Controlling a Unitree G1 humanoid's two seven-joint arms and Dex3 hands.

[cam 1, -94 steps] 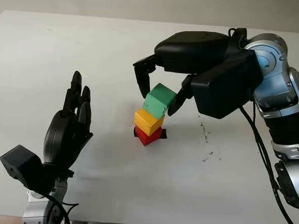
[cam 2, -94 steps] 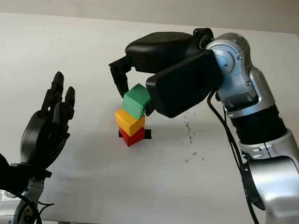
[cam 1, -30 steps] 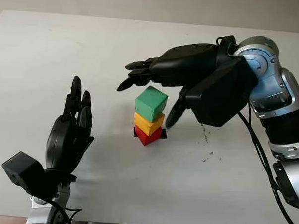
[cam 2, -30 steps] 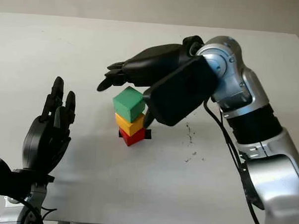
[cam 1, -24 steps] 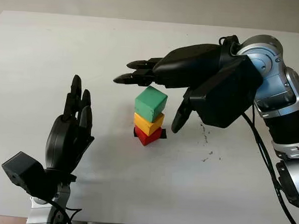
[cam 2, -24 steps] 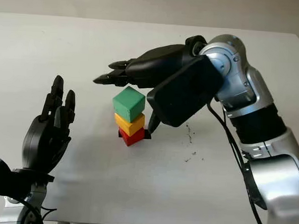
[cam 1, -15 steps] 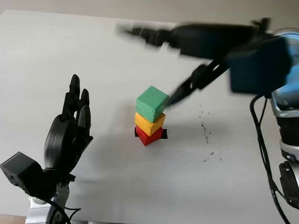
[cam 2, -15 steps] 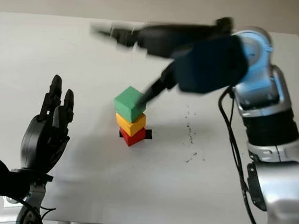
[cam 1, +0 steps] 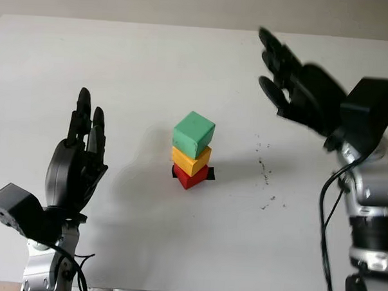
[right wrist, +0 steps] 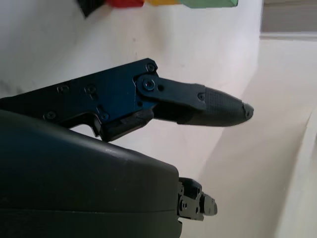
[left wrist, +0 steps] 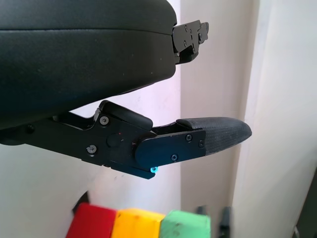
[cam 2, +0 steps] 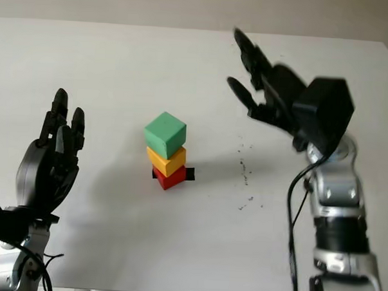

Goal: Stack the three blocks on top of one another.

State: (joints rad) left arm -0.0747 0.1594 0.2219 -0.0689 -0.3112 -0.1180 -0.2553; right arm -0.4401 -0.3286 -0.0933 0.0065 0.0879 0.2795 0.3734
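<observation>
A stack stands mid-table: the red block (cam 1: pixel 191 176) at the bottom on a small black mark, the yellow block (cam 1: pixel 191 161) on it, and the green block (cam 1: pixel 193 134) on top, turned a little askew. My right hand (cam 1: pixel 293 85) is open, raised well to the right of the stack and apart from it. My left hand (cam 1: pixel 77 160) is open, held upright to the left of the stack, holding nothing. The left wrist view has the three blocks in a row: red (left wrist: pixel 94 221), yellow (left wrist: pixel 137 224), green (left wrist: pixel 187 226).
The white table (cam 1: pixel 120 65) spreads around the stack, with a few dark specks (cam 1: pixel 267 174) to its right. The table's far edge (cam 1: pixel 186 24) meets a grey wall.
My right hand let go of the green block, rose and swung back to the right, clear of the stack. The green block stays on top. The left hand shifted slightly left.
</observation>
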